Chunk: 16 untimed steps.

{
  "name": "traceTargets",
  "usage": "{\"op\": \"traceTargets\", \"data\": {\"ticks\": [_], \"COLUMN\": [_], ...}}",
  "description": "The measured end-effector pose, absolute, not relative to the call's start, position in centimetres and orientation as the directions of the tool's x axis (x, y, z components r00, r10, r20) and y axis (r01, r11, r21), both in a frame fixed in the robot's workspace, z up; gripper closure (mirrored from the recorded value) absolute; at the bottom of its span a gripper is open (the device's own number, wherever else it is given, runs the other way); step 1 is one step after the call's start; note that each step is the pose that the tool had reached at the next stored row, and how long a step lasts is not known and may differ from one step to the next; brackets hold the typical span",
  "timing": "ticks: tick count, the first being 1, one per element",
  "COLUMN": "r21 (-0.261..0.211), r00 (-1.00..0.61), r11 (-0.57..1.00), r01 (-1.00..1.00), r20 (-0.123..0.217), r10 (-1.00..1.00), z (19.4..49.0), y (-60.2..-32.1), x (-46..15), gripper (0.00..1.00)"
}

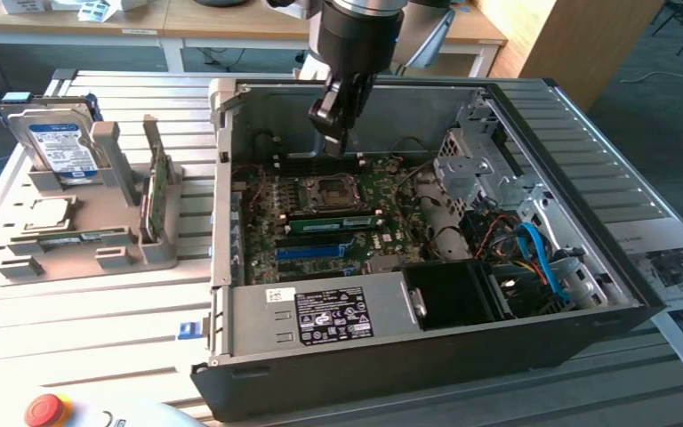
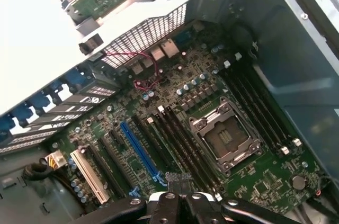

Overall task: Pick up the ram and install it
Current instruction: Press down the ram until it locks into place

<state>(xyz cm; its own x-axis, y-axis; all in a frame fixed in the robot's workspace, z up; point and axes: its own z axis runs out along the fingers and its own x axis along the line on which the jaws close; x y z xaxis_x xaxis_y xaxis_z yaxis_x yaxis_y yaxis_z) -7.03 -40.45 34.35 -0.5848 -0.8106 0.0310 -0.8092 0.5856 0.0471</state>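
Slatted white table (image 1: 104, 311) carries an open case (image 1: 437, 356). Gripper (image 1: 327, 124), fingers pressed together and empty, hangs over the far motherboard. Ram (image 1: 333, 222) lies in its slot near the socket (image 2: 225, 139); seating well likely means pressing straight down, evenly.

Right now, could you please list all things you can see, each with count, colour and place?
PC case: one, black, open, centre of table.
Motherboard: one, green, inside case.
Ram: one, green stick, in a slot beside the CPU socket.
Blue slot: one, on motherboard.
Power supply: one, grey, front of case.
Hard drive: one, blue label, upright in grey holder, the exterior view's left.
Red button: one, lower left corner.
Gripper: one, black, shut, above motherboard.
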Motion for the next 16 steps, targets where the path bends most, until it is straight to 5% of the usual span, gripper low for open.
{"op": "traceTargets", "data": {"ticks": [16], "r21": [0.047], "r00": [-0.722], "r11": [0.723], "r01": [-0.690], "r20": [0.031], "r10": [-0.691], "z": [34.35], "y": [-40.45], "x": [-7.03], "gripper": [0.90]}}
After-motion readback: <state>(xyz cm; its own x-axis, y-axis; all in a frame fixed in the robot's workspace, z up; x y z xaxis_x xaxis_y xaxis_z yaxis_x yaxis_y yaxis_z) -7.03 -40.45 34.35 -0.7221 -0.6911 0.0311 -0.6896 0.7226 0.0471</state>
